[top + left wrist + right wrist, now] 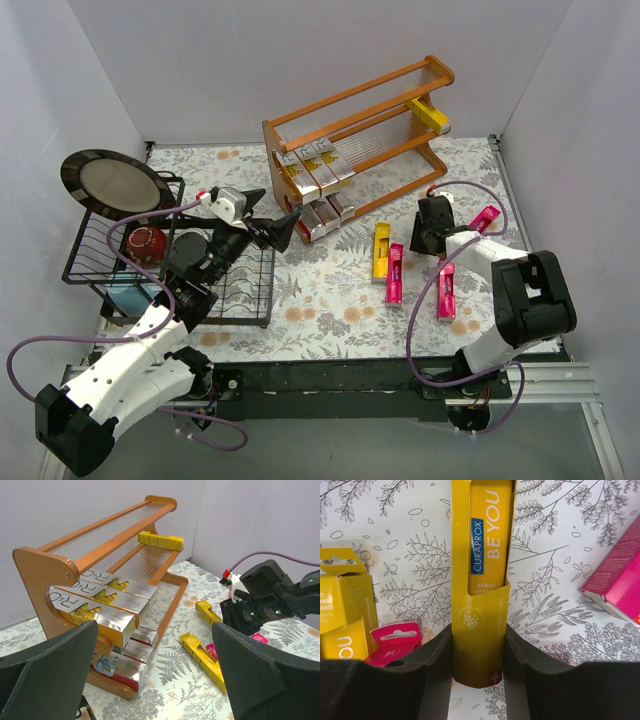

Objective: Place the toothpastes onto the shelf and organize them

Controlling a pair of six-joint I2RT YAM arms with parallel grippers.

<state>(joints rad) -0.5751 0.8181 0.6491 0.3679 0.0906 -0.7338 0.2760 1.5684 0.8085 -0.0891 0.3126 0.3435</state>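
The orange-brown shelf (400, 85) stands at the back; it also shows in the left wrist view (45, 570). Silver-gold cartons (315, 170) lie on its middle tier and silver ones (322, 215) on the bottom tier. A yellow carton (428, 113) lies at the right end. My right gripper (432, 225) is shut on a yellow toothpaste carton (482, 580) at table level, a finger pressed on each side. Loose on the table lie a yellow carton (381, 250) and magenta cartons (396, 273), (446, 290), (484, 220). My left gripper (275, 228) is open and empty by the shelf's left end.
A black wire dish rack (90, 270) at the left holds a dark plate (115, 185) and a red cup (148, 241). White walls close in the back and both sides. Purple cables loop off both arms.
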